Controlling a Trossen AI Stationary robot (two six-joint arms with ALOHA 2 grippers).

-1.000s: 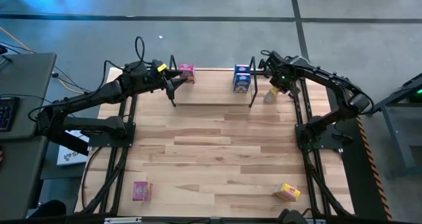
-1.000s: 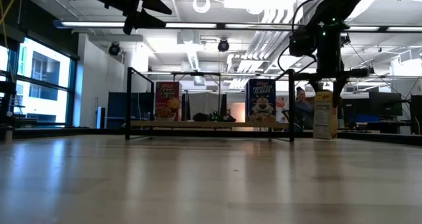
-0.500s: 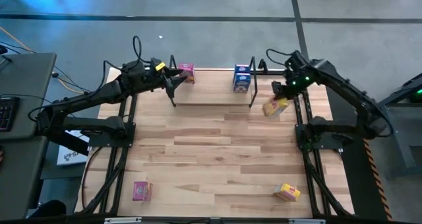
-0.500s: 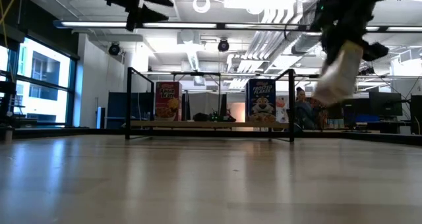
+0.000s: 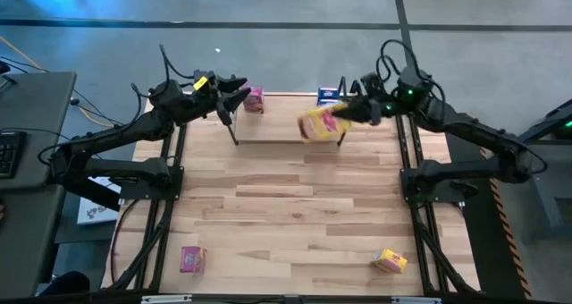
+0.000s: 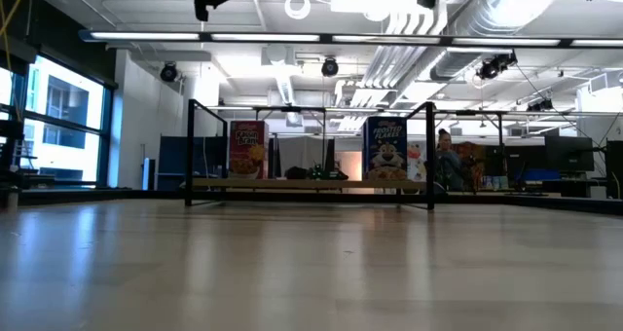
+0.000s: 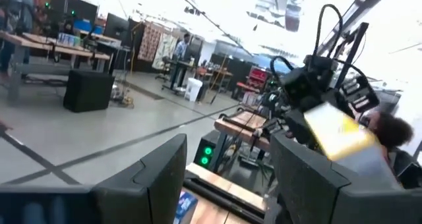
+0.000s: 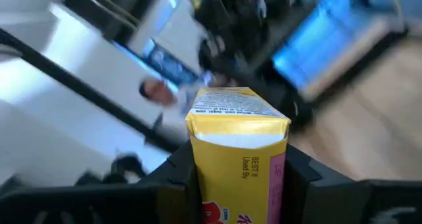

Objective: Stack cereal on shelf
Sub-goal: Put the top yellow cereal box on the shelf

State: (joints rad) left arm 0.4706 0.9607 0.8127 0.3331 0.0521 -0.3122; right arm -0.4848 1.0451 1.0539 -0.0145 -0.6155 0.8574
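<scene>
A yellow box [image 5: 320,125] is held in the right claw [image 5: 344,116] above the shelf [image 5: 286,132]. The left claw [image 5: 234,93] is half open near a pink box [image 5: 254,99].

The place is a robotics lab in a large open industrial hall. The low view shows a high ceiling with bare white ducts [image 6: 506,19], pipes and strip lights [image 6: 292,36], tall windows [image 6: 58,112] at one side, and monitors [image 6: 568,154] on desks far back. A person [image 6: 448,161] sits among those desks. The left wrist view shows a grey concrete floor [image 7: 79,128], workbenches [image 7: 46,49], a black cabinet [image 7: 89,90] and people standing in the distance. In the high view, a wood table [image 5: 286,206] stands on a black frame with two arms mounted at its sides, cables trailing, and a desk with a keyboard [image 5: 9,152] beside it.
</scene>
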